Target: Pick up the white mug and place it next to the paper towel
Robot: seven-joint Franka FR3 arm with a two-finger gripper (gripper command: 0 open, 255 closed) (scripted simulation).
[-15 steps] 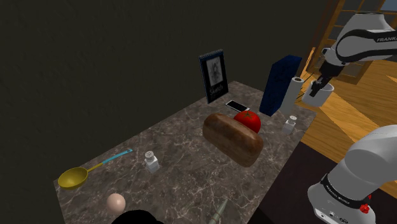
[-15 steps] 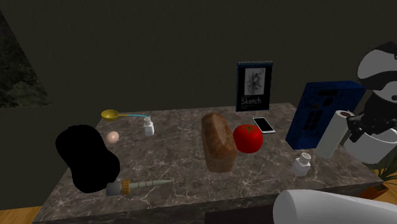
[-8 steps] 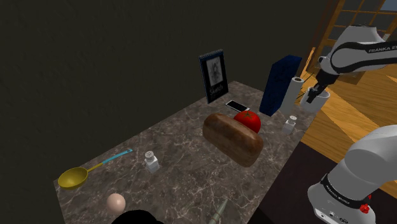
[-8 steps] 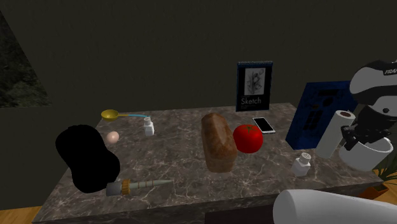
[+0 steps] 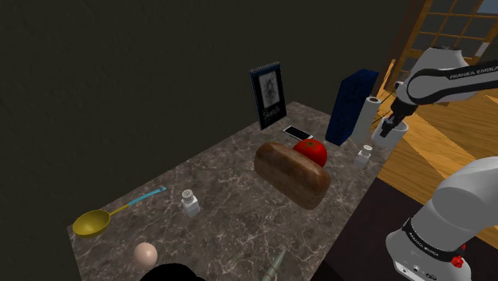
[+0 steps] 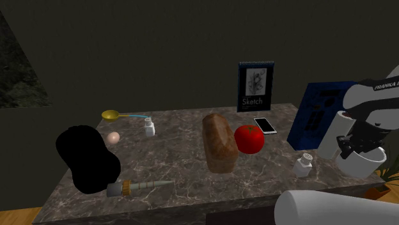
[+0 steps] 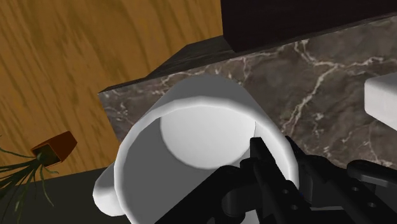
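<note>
white mug (image 6: 362, 163) upright, mouth up, long axis vertical; gripper (image 7: 278, 167) pinching its rim. paper towel (image 6: 332, 133) just beside, shaker (image 6: 304, 165) near, blue box (image 6: 316, 112) behind towel

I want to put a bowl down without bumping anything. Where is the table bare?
The widest bare marble lies between the bread loaf and the small shaker, reaching back between the yellow spoon and the sketch pad. The corner with blue box, paper towel, second shaker and tomato is crowded.
</note>
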